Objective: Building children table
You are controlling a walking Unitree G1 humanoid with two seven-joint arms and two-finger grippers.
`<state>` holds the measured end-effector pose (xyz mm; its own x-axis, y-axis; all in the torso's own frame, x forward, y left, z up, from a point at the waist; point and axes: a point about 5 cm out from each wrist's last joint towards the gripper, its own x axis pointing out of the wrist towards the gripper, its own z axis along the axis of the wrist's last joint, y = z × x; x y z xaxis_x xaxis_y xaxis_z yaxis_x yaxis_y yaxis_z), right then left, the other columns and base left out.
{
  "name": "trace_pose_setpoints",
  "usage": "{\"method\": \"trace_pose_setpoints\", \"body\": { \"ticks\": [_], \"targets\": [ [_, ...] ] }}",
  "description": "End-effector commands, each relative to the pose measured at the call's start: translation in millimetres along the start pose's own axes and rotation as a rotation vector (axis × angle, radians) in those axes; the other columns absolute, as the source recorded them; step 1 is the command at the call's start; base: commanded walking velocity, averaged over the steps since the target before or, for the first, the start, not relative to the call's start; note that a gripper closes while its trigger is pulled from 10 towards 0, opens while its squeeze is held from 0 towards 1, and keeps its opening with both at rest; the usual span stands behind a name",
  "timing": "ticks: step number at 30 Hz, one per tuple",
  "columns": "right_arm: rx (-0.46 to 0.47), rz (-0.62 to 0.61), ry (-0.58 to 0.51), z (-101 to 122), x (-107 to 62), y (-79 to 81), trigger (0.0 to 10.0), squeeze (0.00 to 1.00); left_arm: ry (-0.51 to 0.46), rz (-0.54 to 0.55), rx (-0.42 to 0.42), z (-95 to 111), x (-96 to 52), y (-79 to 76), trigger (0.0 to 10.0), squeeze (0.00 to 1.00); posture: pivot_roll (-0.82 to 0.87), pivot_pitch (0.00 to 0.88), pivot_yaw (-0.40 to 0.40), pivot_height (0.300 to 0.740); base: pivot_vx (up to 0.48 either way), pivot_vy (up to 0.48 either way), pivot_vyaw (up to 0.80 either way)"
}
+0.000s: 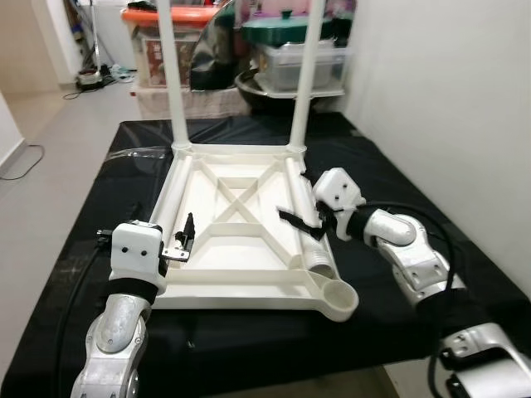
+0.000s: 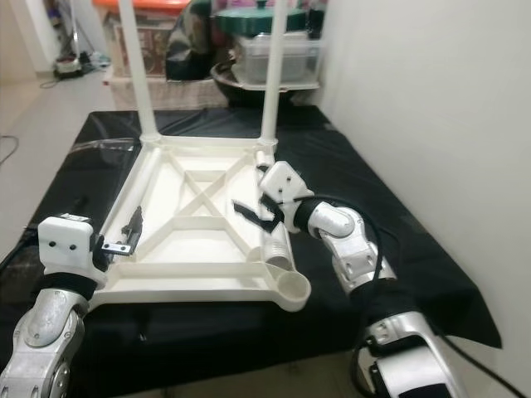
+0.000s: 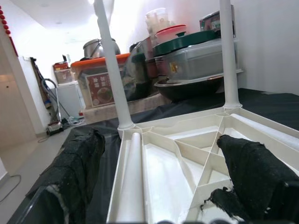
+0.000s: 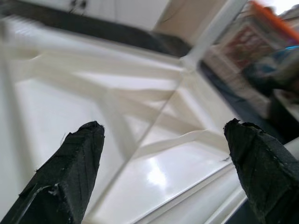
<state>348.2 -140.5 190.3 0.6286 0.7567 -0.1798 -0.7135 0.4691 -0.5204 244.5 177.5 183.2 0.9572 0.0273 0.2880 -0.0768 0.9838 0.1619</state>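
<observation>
A white plastic table top (image 1: 232, 249) lies upside down on a black-covered surface (image 1: 390, 182). Two white legs (image 1: 174, 75) (image 1: 305, 75) stand upright in its far corners. The near right corner socket (image 1: 338, 294) is a bare ring. A loose white leg (image 1: 315, 253) lies along the right rim. My right gripper (image 1: 303, 224) hovers open just above it, its fingers (image 4: 70, 177) spread over the ribbed underside. My left gripper (image 1: 184, 239) is open over the near left rim, where another white tube (image 3: 131, 186) lies along the edge.
Behind the surface stand a clear bin with an orange lid (image 1: 166, 33), a green-lidded pot (image 1: 286, 29) and stacked containers. A white wall (image 1: 448, 99) runs close on the right. Bare floor with a cable (image 1: 25, 157) lies to the left.
</observation>
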Motion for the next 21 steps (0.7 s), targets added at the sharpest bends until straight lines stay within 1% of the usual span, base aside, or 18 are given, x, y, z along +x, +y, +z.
{"method": "trace_pose_setpoints", "body": {
  "ticks": [1,2,3,5,7,8,10,11,12,16,19,21],
  "targets": [
    [-0.066,0.103,0.048,-2,-6.8,0.1,10.0,0.00,0.017,0.009,0.008,-4,0.7,1.4,10.0,0.00,0.06,0.000,-0.081,0.740,0.000,0.000,0.00],
    [-0.085,0.151,0.075,-4,-11.9,-0.5,10.0,0.00,0.018,0.007,0.007,-5,0.6,0.8,10.0,0.00,0.06,0.000,-0.081,0.740,0.000,0.000,0.00],
    [-0.085,0.151,0.075,-4,-11.9,-0.5,10.0,0.00,0.018,0.007,0.007,-5,0.6,0.8,10.0,0.00,0.06,0.000,-0.081,0.740,0.000,0.000,0.00],
    [-0.120,0.244,0.106,-6,-20.7,1.7,10.0,0.00,0.020,0.006,0.010,-5,0.7,0.5,10.0,0.00,0.05,0.000,-0.078,0.740,0.000,0.000,0.00],
    [-0.150,0.264,0.135,-8,-24.4,0.7,10.0,0.00,0.022,0.008,0.012,-6,0.7,2.0,10.0,0.00,0.05,0.000,-0.078,0.740,0.000,0.000,0.00],
    [-0.150,0.264,0.135,-8,-24.4,0.7,10.0,0.00,0.022,0.008,0.012,-6,0.7,2.0,10.0,0.00,0.05,0.000,-0.078,0.740,0.000,0.000,0.00],
    [-0.163,0.276,0.204,-16,-27.3,-2.6,10.0,0.00,0.022,0.012,0.015,-6,1.3,3.2,10.0,0.00,0.05,0.000,-0.080,0.740,0.000,0.000,0.00],
    [-0.163,0.276,0.204,-16,-27.3,-2.6,10.0,0.00,0.022,0.012,0.015,-6,1.3,3.2,10.0,0.00,0.05,0.000,-0.080,0.740,0.000,0.000,0.00],
    [-0.168,0.290,0.268,-23,-29.8,-4.6,10.0,0.00,0.021,0.014,0.016,-5,1.9,3.3,10.0,0.00,0.05,0.000,-0.080,0.740,0.000,0.000,0.00],
    [-0.176,0.270,0.301,-27,-27.9,-6.3,10.0,0.00,0.021,0.016,0.017,-5,2.0,3.1,10.0,0.00,0.05,0.000,-0.082,0.740,0.000,0.000,0.00],
    [-0.213,0.238,0.374,-36,-22.3,-6.7,10.0,0.00,0.024,0.019,0.018,-6,1.6,2.8,10.0,0.00,0.05,0.000,-0.082,0.740,0.000,0.000,0.00],
    [-0.213,0.238,0.374,-36,-22.3,-6.7,10.0,0.00,0.024,0.019,0.018,-6,1.6,2.8,10.0,0.00,0.05,0.000,-0.082,0.740,0.000,0.000,0.00]
  ]
}}
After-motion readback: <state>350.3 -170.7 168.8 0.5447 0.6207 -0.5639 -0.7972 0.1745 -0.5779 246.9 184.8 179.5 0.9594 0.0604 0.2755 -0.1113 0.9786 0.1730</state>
